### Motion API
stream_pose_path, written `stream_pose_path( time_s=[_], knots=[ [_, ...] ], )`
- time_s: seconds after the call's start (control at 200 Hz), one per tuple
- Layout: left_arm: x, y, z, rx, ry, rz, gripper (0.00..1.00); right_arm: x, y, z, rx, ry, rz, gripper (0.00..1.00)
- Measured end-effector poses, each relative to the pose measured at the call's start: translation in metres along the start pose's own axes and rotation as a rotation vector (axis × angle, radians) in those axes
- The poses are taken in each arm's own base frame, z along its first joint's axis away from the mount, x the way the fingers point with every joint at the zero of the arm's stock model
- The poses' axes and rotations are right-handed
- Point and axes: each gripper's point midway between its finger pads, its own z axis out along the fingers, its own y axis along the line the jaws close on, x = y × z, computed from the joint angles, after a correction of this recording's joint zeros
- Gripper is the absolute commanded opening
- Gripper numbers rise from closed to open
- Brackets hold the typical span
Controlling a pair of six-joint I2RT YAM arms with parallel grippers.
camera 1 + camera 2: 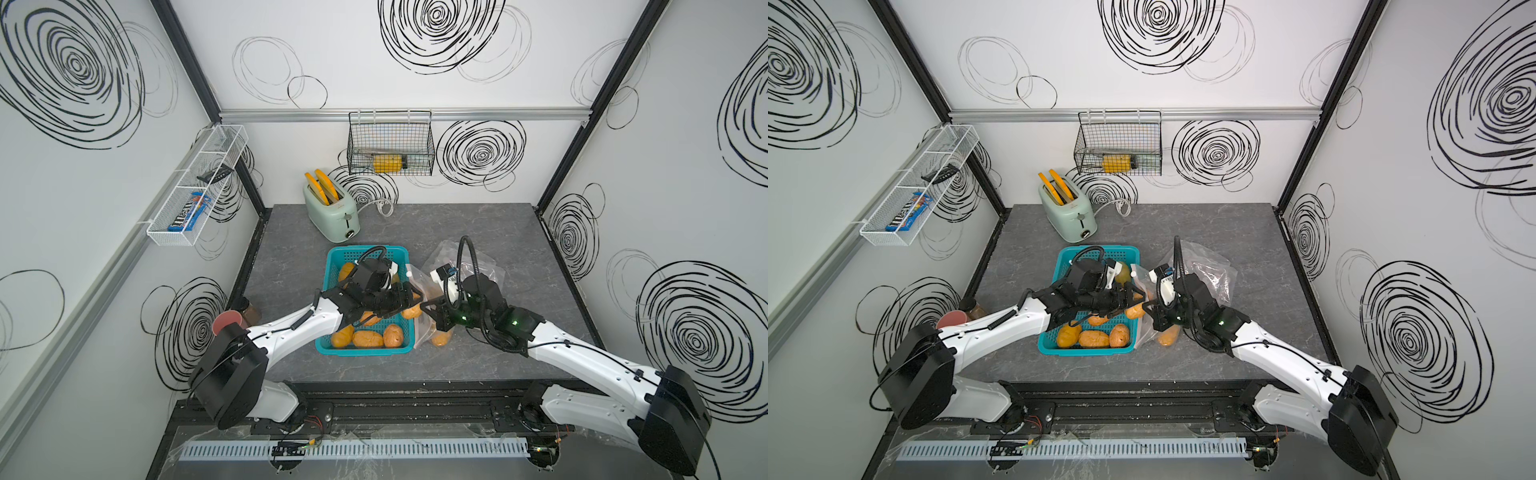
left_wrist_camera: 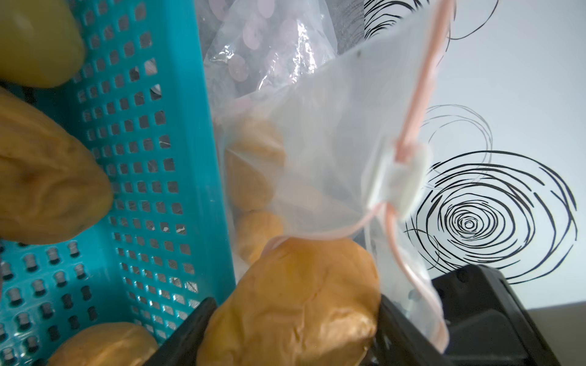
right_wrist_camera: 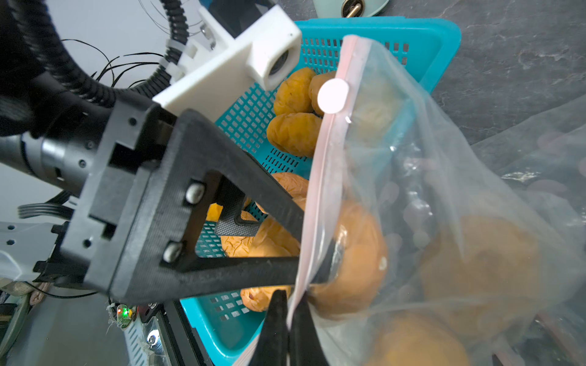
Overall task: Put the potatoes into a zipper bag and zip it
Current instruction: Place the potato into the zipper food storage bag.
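Left wrist view looked along the matte black fingers of the left gripper point(image 2: 293, 320), which were clamped on an oval potato point(image 2: 295, 285) with creased, orange-brown skin. It sat at the mouth of the zipper bag point(image 2: 317, 142), its far end under the film. The bag was thin, clear, crinkled plastic with a pale pink zip strip and a white slider point(image 2: 396, 177) partway along it. Through the film showed more potatoes point(image 3: 475, 269), rounded and blurred, lying low in the bag. In the right wrist view the right gripper point(image 3: 289, 320) had its two slim black fingers pressed together on the pink strip, pinching that edge of the mouth. Just beside the bag sat the basket point(image 1: 345, 250), rectangular and of rigid teal plastic, its walls and floor perforated with small square holes. Several lumpy potatoes lay in it, and one pale potato point(image 2: 35, 41) was yellow-green and smoother. Both top views showed basket and bag on the countertop point(image 1: 1204, 224), a grey, marble-veined slab.
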Motion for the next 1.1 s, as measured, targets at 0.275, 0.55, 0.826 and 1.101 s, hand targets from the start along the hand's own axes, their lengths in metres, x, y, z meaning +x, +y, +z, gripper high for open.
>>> stream_pose_path(
  time_s=[0.275,0.55,0.826,1.101],
  knots=[
    [0.000,0.001,0.000,-0.004,-0.001,-0.006,0.99,-0.005,-0.002,0.000,0.015,-0.011,0.006,0.00],
    [-0.003,-0.004,-0.011,0.024,-0.015,0.009,0.96,-0.012,-0.002,-0.001,-0.001,-0.033,0.041,0.00],
    [0.007,-0.015,-0.021,0.100,0.004,0.044,0.61,-0.015,-0.007,-0.002,0.009,-0.039,0.055,0.00],
    [0.014,-0.013,-0.019,0.112,0.026,0.065,0.47,-0.016,-0.010,-0.002,0.014,-0.042,0.058,0.00]
  ],
)
